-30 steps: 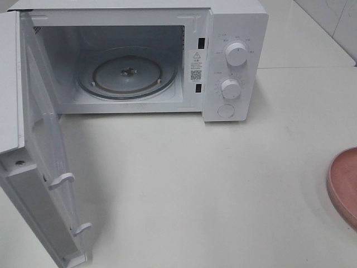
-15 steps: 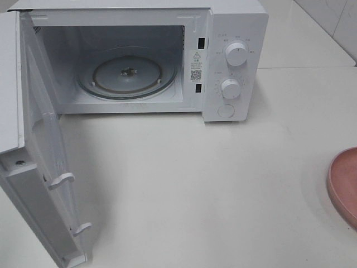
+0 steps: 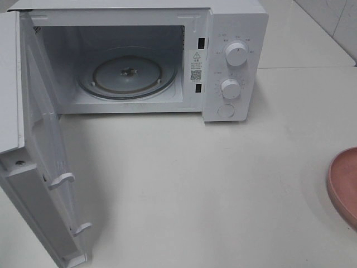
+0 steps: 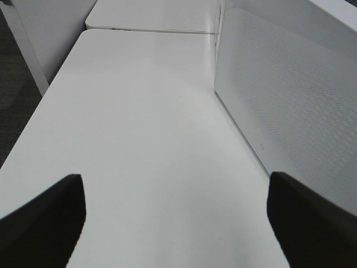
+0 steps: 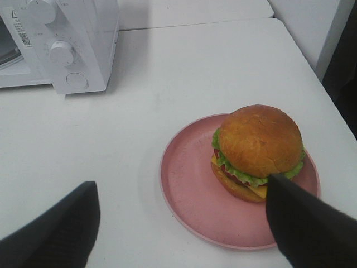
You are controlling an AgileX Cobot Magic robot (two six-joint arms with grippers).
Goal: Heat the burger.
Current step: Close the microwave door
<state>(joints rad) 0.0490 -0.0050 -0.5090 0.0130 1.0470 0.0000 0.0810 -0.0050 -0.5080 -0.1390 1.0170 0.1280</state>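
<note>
The burger (image 5: 259, 139), with a golden-brown bun, lettuce, cheese and tomato, sits on a round pink plate (image 5: 189, 190) in the right wrist view. My right gripper (image 5: 181, 184) hovers above the plate, open, and its dark fingers (image 5: 304, 223) stand apart on either side of the plate with nothing between them. The exterior high view shows only the plate's edge (image 3: 345, 181) at the far right; the burger and both grippers lie outside it. My left gripper (image 4: 173, 184) is open over bare white table, holding nothing.
The white microwave (image 3: 234, 22) stands at the back with its door (image 3: 39, 167) swung wide open to the left. Its glass turntable (image 3: 127, 75) is bare. Two knobs (image 3: 236, 54) sit on its right panel. A dotted white microwave panel (image 4: 290, 95) stands beside the left gripper.
</note>
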